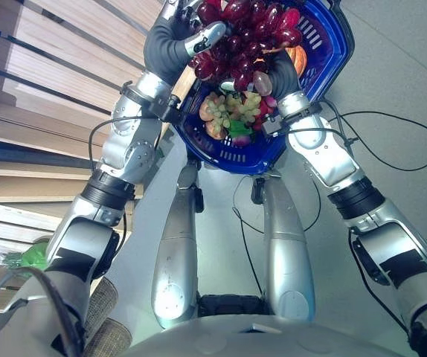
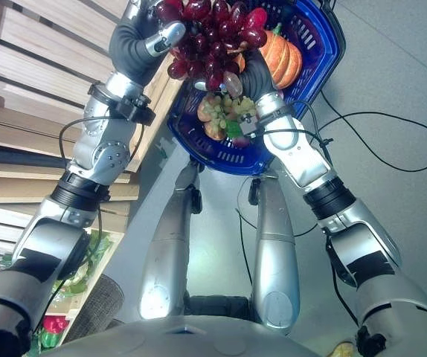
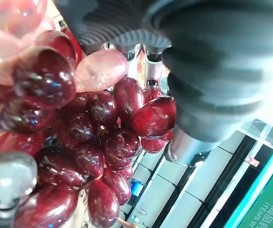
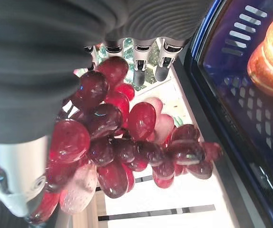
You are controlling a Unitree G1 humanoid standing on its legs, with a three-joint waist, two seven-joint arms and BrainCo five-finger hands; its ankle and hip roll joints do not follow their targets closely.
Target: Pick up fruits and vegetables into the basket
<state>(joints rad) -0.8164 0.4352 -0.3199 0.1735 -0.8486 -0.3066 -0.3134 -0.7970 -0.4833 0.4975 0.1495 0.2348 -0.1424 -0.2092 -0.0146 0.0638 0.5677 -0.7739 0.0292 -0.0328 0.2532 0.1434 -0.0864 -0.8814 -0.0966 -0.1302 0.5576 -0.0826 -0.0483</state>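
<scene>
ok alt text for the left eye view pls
The robot's left hand holds a bunch of dark red grapes over a blue basket, its fingers curled round it, with the right hand open beside it. Green grapes and an orange pumpkin already lie inside the basket.

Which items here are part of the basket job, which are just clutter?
Job: red grapes held by left hand, right hand open beside them; blue basket with green grapes and pumpkin inside.
Clutter: wooden shelves; green bagged produce.
</scene>
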